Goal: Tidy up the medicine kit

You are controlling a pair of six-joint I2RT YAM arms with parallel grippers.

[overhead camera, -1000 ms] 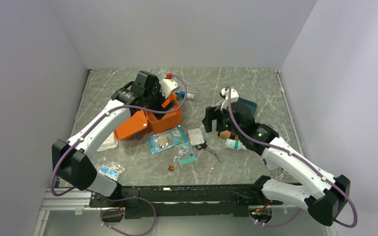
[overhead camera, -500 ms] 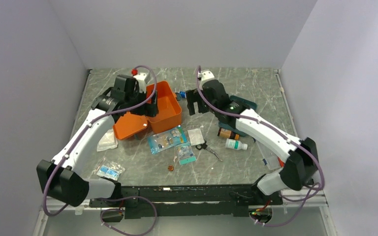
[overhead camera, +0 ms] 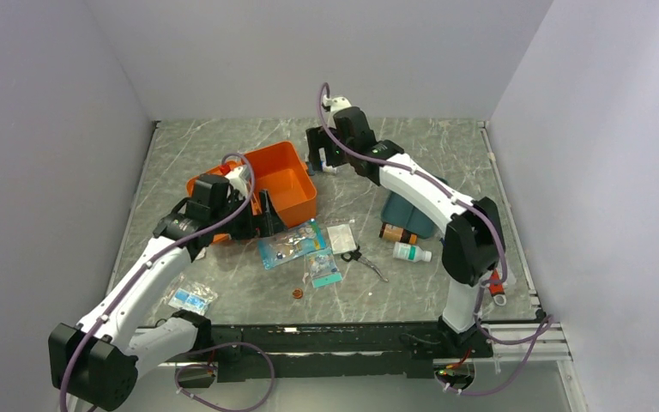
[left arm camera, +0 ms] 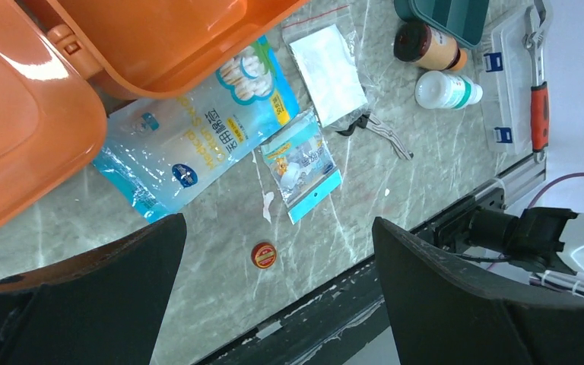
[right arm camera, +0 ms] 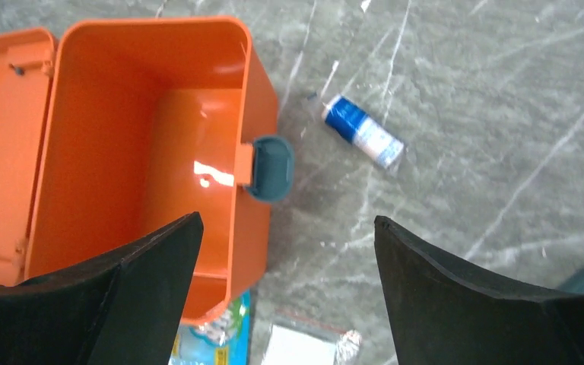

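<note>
kit: the medicine kit (overhead camera: 285, 178) lies open on the tabletop (overhead camera: 446, 146), lid folded out to its left, inside bare (nothing packed yet).
left fingers (left arm camera: 84, 304): apart, holding nothing, hanging over the loose packets at the kit's near side.
right fingers (right arm camera: 464, 304): apart, holding nothing, above the bare patch between the kit's teal latch (right arm camera: 268, 167) and a blue-and-white tube (right arm camera: 363, 131).
just changed: the left arm has drawn back from over the kit, and the right arm has swung from the bottles to the kit's far side.
meaning: the opening is now free from above. The tube looks like the first thing to go in.
still out: swab pack (left arm camera: 198, 144), small packet (left arm camera: 302, 163), white sachet (left arm camera: 327, 72), clippers (left arm camera: 372, 129), brown bottle (left arm camera: 426, 47), white bottle (left arm camera: 447, 90).
</note>
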